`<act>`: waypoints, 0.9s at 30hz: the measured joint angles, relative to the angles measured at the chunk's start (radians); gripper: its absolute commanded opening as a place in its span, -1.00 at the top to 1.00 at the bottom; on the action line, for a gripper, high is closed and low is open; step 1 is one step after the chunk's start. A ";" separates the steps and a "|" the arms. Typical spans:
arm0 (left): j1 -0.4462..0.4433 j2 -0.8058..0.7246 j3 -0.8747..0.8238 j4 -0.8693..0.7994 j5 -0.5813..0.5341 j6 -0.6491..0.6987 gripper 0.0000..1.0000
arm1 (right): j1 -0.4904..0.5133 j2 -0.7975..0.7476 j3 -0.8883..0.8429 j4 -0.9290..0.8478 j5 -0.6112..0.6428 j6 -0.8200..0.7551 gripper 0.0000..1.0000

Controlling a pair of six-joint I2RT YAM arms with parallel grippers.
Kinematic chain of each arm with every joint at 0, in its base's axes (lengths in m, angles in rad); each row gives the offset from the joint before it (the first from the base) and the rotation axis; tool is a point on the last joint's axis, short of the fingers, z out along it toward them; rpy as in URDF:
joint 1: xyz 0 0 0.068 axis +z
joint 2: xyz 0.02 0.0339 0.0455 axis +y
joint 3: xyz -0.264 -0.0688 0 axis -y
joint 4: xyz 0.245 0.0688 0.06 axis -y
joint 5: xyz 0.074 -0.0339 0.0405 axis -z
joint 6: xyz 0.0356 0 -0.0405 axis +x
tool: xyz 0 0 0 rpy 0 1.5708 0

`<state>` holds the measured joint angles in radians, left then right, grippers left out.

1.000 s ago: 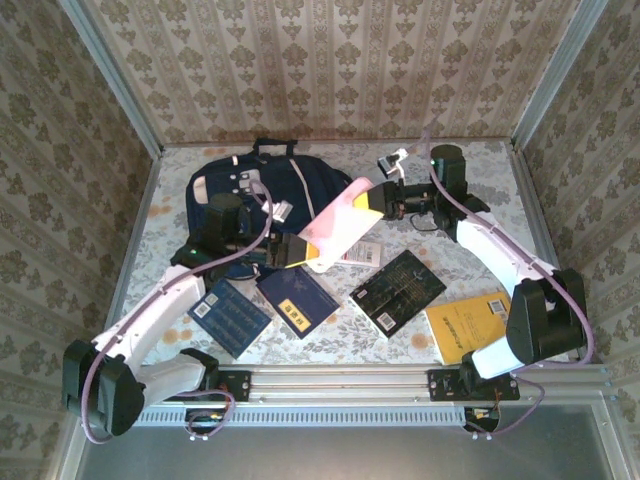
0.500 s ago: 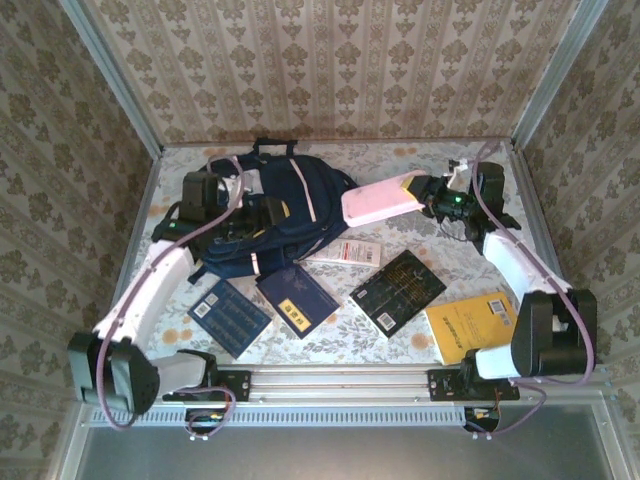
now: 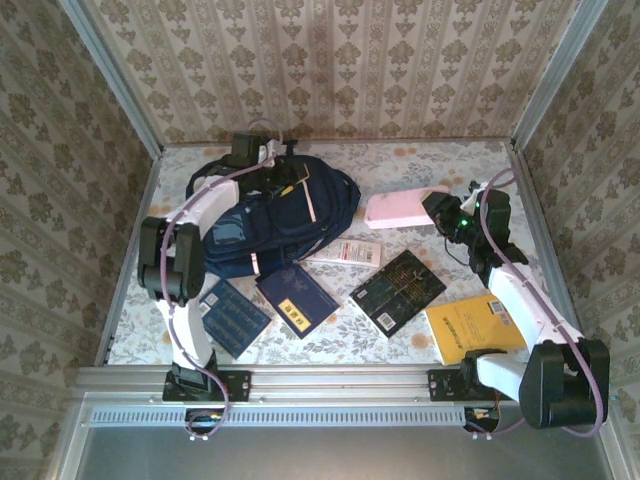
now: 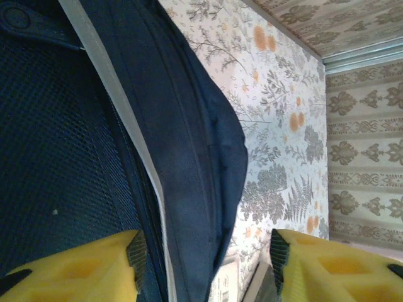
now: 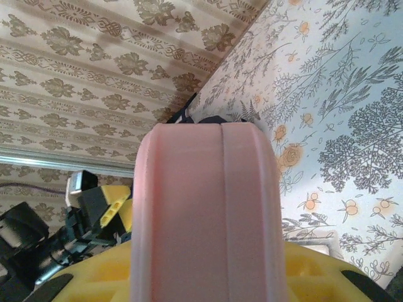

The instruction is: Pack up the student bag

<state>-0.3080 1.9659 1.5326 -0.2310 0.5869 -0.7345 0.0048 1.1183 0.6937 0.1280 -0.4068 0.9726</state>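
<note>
Since a second ago the left arm has swung from the bag's near side to its far edge, and the right has carried the pink pencil case out rightward.

From above, the bag point(image 3: 270, 215) lies far left on the floral table point(image 3: 430, 165), with papered walls point(image 3: 340, 70) on three sides. The left gripper point(image 3: 272, 172) sits over its top. The right gripper point(image 3: 434, 208) clamps the pink pencil case. Four books lie nearer the arms: blue book point(image 3: 230, 315), navy book point(image 3: 297, 298), black book point(image 3: 397, 290) and yellow book point(image 3: 470, 325). One booklet point(image 3: 345, 252) lies just beside the bag.

At the left wrist, yellow fingers point(image 4: 82, 267) stand apart astride a navy fold, gripping nothing.

At the right wrist, the pink pencil case's end sits pinched between yellow fingers point(image 5: 315, 270).
</note>
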 measured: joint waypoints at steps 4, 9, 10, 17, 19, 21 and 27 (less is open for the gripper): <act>0.000 0.053 0.038 0.000 0.000 -0.015 -0.08 | 0.000 -0.008 -0.013 -0.002 0.009 0.000 0.47; 0.000 0.083 0.083 0.001 0.000 -0.031 -0.05 | 0.000 -0.009 -0.023 -0.005 0.011 -0.001 0.47; 0.000 0.088 0.092 0.001 0.000 -0.034 -0.04 | 0.000 -0.009 -0.023 -0.005 0.011 -0.001 0.47; -0.011 0.148 0.129 0.016 0.004 -0.068 0.00 | 0.000 -0.009 -0.023 -0.005 0.011 0.000 0.46; -0.019 0.167 0.139 0.015 0.004 -0.078 0.00 | -0.001 -0.009 -0.023 -0.004 0.011 0.000 0.46; -0.027 0.180 0.147 0.016 0.004 -0.082 0.00 | -0.002 -0.009 -0.023 -0.005 0.011 0.000 0.46; -0.042 0.203 0.188 -0.002 0.003 -0.093 0.16 | -0.003 -0.009 -0.024 -0.004 0.011 0.000 0.46</act>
<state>-0.3500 2.1689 1.7206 -0.2325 0.5900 -0.8276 0.0017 1.1095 0.6701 0.1238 -0.3958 0.9722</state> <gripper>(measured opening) 0.450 0.337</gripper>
